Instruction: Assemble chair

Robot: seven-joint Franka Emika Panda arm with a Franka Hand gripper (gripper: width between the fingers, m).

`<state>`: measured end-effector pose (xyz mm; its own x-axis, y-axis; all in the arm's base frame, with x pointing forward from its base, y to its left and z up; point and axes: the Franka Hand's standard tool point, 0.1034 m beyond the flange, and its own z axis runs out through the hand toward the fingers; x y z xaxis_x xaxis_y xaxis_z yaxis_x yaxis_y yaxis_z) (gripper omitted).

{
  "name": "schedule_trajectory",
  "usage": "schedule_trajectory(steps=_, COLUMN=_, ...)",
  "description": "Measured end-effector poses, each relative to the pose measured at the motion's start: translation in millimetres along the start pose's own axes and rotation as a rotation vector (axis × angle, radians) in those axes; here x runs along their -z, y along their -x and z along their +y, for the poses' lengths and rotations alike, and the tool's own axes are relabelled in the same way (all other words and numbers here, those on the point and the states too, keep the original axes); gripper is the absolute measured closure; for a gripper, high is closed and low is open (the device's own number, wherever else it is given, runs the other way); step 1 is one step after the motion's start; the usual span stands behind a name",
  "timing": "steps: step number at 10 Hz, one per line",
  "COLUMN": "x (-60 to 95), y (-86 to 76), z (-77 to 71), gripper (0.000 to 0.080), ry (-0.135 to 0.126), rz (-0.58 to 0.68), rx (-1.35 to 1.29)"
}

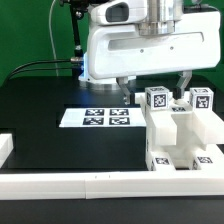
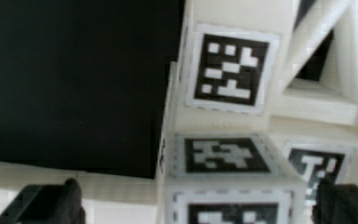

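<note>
The chair [image 1: 180,132] is a blocky white stack of tagged pieces at the exterior view's right, with upright posts [image 1: 157,99] carrying black-and-white tags on top. My gripper [image 1: 153,90] reaches down around the top of the left post. Its dark fingers [image 1: 122,90] stand wide apart. In the wrist view a tagged white piece [image 2: 226,150] runs between the fingers [image 2: 51,205], with a gap on each side. The gripper [image 2: 208,208] is open and touches nothing that I can see.
The marker board [image 1: 108,117] lies flat on the black table, to the exterior view's left of the chair parts. A long white border rail [image 1: 90,186] runs along the front edge, and a short piece of it [image 1: 5,148] sits at the left.
</note>
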<state>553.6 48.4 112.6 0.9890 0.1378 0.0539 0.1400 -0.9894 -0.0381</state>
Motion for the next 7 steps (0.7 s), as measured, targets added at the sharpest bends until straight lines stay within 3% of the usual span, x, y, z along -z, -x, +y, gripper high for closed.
schedule_trajectory(steps=1, x=-0.3, y=0.1, z=0.1, gripper=0.0278, ry=0.0, rz=0.0, rx=-0.015)
schedule_trajectory(steps=2, x=-0.5, y=0.2, z=-0.1, gripper=0.0278, ry=-0.001, rz=-0.001, rx=-0.063)
schedule_trajectory(steps=4, x=-0.7, y=0.3, z=-0.5, gripper=0.0523, ry=-0.002, rz=-0.001, rx=-0.188)
schedule_trajectory(steps=7, x=-1.9, y=0.0, z=-5.9, gripper=0.0525, ry=-0.001, rz=-0.002, rx=-0.55)
